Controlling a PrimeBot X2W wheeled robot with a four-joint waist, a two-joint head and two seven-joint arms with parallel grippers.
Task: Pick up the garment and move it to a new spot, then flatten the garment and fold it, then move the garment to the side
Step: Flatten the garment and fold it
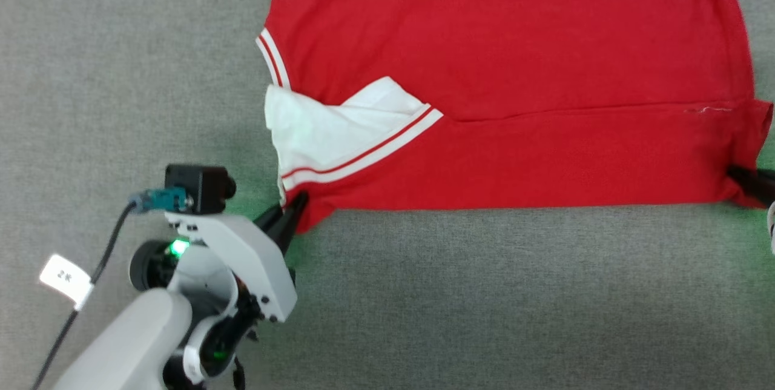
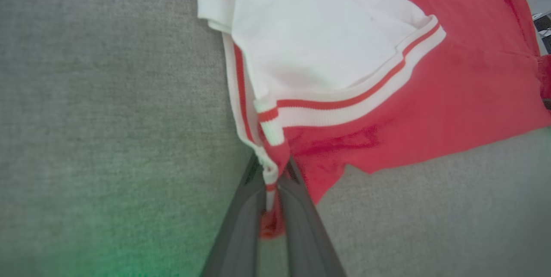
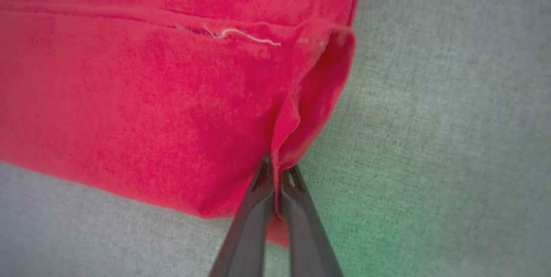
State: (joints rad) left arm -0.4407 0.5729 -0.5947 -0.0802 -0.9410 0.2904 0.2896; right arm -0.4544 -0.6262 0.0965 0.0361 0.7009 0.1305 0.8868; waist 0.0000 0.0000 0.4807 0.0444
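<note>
**Both hands pinch the folded jersey's near corners**

The garment (image 1: 514,75) (image 2: 452,96) (image 3: 129,96) lies spread on the grey surface (image 1: 484,293), folded lengthwise so that a red flap covers its near half. A white sleeve (image 1: 327,129) (image 2: 310,44) with striped trim (image 1: 363,157) is tucked in at its left end. The left hand (image 1: 295,207) (image 2: 275,178) is closed on the near left corner, with trim and red cloth squeezed between its dark fingers. The right hand (image 1: 737,175) (image 3: 277,171) is closed on the near right corner, where the red hem bunches into a raised fold. The near edge runs straight between them.
</note>
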